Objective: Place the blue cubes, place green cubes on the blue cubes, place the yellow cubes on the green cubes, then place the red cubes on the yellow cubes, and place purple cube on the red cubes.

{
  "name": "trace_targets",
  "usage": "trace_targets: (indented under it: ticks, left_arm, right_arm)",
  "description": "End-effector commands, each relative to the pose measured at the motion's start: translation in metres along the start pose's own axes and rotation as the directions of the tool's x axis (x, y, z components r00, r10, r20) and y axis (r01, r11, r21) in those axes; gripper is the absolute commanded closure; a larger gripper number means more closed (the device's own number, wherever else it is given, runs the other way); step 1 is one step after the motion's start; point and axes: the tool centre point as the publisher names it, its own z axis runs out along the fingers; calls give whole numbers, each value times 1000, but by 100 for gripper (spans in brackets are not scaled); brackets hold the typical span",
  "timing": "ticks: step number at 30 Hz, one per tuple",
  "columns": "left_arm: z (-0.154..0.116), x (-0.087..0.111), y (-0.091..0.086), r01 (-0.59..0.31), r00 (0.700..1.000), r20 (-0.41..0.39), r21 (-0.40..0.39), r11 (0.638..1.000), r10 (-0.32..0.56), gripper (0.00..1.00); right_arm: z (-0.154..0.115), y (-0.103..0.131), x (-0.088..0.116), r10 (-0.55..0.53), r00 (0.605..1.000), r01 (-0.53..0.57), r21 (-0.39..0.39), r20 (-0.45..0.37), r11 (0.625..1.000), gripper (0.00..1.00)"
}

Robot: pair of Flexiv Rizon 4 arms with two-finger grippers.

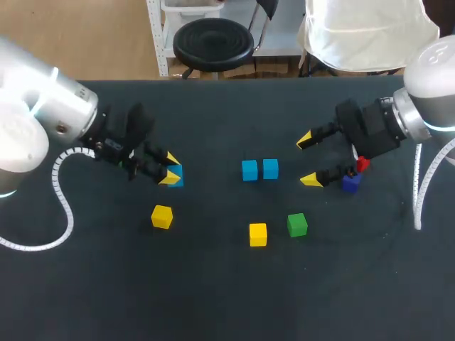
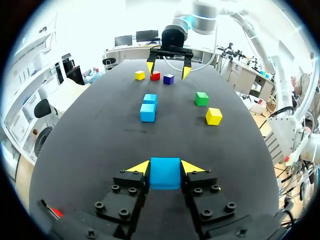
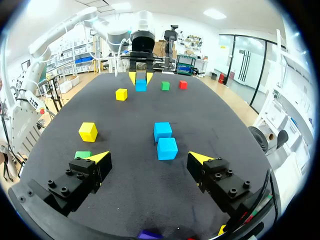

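Left gripper (image 2: 165, 167): narrow, both fingers pressed on opposite faces of a blue cube (image 2: 165, 173).
Blue cube: held above the table (image 1: 213, 284) at my left, well apart from the rest.
Right gripper (image 1: 308, 160): wide, holding nothing.
Blue pair (image 1: 259, 170): mid-table, side by side (touching or nearly).
Red cube (image 1: 362, 164), purple cube (image 1: 350, 182): just beside the right gripper.
Handling: probably light, rigid and smooth; could slip if pinched off-centre. Take flat opposite faces, mid-height, square on.

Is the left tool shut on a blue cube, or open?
Shut: the left tool has both yellow fingertips against opposite sides of the blue cube, seen in the left wrist view.
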Motion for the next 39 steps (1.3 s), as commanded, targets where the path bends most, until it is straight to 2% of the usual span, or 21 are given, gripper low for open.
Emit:
trace_targets:
  ticks: [1,13,22,28,39]
  left_arm:
    - [0,0,1,0,1000,-3,2,1000,0,100]
    - [0,0,1,0,1000,-3,2,1000,0,100]
    - [10,-32,23,-38,993,112,41,998,33,100]
    - [18,-42,31,-57,993,108,38,998,53,100]
    - [15,-41,33,-37,994,101,26,999,34,100]
  right_arm:
    - [0,0,1,-1,1000,1,0,3,1000,0]
    - [0,0,1,-1,1000,1,0,3,1000,0]
    - [0,0,1,-1,1000,1,0,3,1000,0]
    - [0,0,1,-1,1000,1,0,3,1000,0]
    - [-14,-11,-12,-30,998,27,-66,-48,997,0]
